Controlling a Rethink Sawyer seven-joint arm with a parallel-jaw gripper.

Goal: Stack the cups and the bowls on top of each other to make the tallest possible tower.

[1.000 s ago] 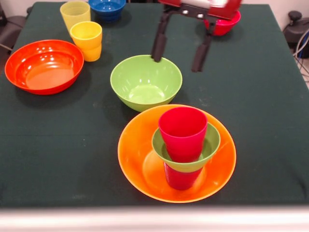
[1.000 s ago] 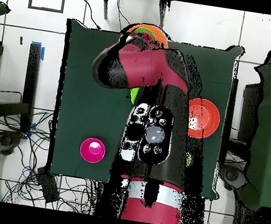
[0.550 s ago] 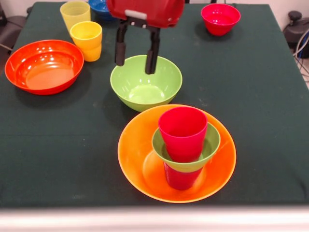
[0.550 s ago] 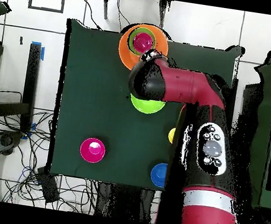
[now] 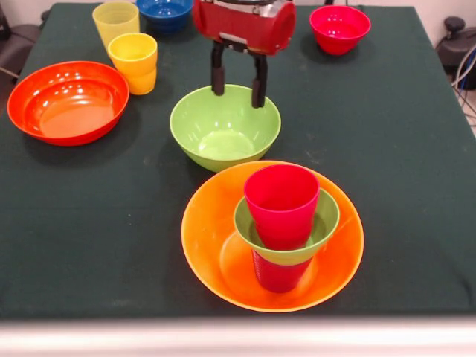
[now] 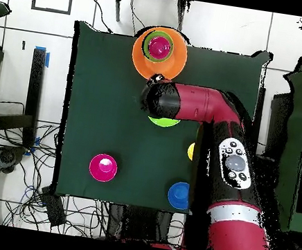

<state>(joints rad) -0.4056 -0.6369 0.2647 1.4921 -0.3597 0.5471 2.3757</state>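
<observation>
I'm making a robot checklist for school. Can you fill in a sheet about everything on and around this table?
Surface: dark green table, flat.
Job's things: tower in the orange bowl; big green bowl behind it; orange-red bowl, two yellow cups, blue bowl and pink bowl apart.
Clutter: nothing seen.
Claw: open, empty, over the big green bowl's near rim.
Cables: tangled on the floor beside the table.
Surroundings: white tiled floor, dark stands at both sides.
</observation>
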